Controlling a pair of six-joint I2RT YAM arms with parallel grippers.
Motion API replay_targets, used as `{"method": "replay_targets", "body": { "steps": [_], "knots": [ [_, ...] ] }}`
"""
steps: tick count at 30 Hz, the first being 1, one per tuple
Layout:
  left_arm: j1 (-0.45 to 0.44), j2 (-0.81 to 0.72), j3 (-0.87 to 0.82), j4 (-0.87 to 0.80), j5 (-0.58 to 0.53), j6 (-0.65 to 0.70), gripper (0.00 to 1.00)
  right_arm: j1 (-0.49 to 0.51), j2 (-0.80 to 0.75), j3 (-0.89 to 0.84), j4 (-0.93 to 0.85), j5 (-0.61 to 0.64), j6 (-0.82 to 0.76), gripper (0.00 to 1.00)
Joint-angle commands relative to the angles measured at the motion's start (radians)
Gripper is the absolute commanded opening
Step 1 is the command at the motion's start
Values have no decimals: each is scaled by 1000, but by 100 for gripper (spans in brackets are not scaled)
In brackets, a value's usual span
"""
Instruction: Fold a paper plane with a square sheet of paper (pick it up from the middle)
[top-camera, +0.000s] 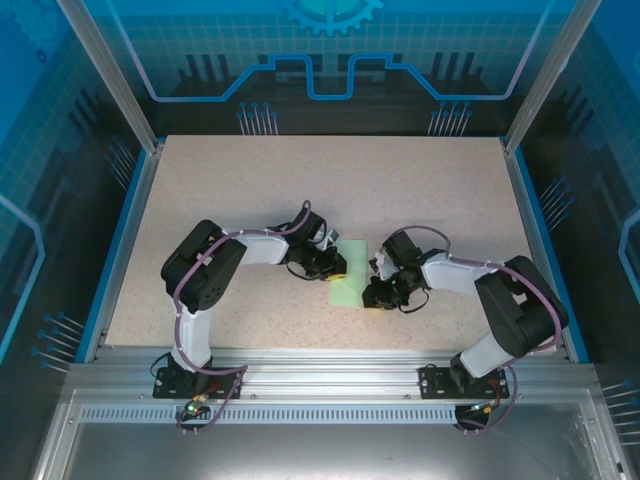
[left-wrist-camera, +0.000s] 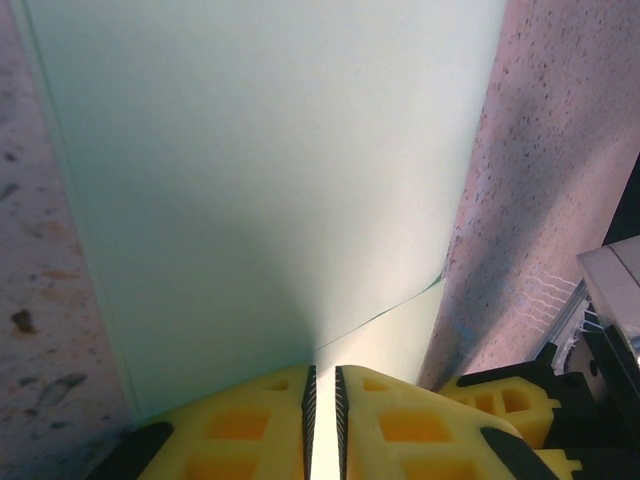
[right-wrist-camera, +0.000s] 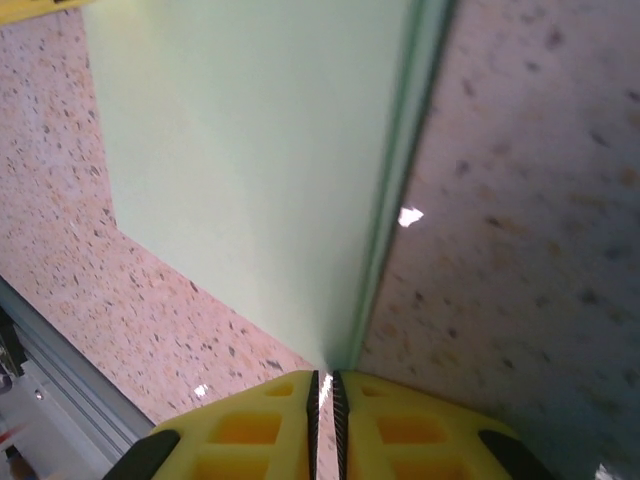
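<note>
The square sheet of paper (top-camera: 350, 277) is pale mint green and lies mid-table between both grippers, doubled over into a narrow strip. In the left wrist view the paper (left-wrist-camera: 270, 180) spreads away from my left gripper (left-wrist-camera: 322, 420), one layer's edge lying over another, and it runs into the thin gap between the yellow fingers. My left gripper (top-camera: 337, 264) meets the upper layer's edge and is shut on it. My right gripper (top-camera: 376, 291) is at the sheet's right lower edge. There the paper (right-wrist-camera: 250, 150) tapers along a raised edge straight into the nearly shut jaws of my right gripper (right-wrist-camera: 324, 420).
The speckled beige table (top-camera: 400, 190) has blue side rails and an aluminium rail (top-camera: 320, 360) along the near edge, also seen low left as the rail (right-wrist-camera: 50, 390). A yellow finger of the right gripper (left-wrist-camera: 500, 400) shows close beside the left one.
</note>
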Motion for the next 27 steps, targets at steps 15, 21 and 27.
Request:
{"method": "replay_targets", "body": {
  "steps": [15,21,27],
  "knots": [
    [-5,-85,99,-147,-21,32,29,-19,16,158,-43,124,42,41],
    [-4,-87,68,-146,-20,33,28,-20,76,187,-28,132,45,44],
    [-4,-88,50,-148,-20,43,26,-20,107,188,-1,121,56,45]
  ]
}}
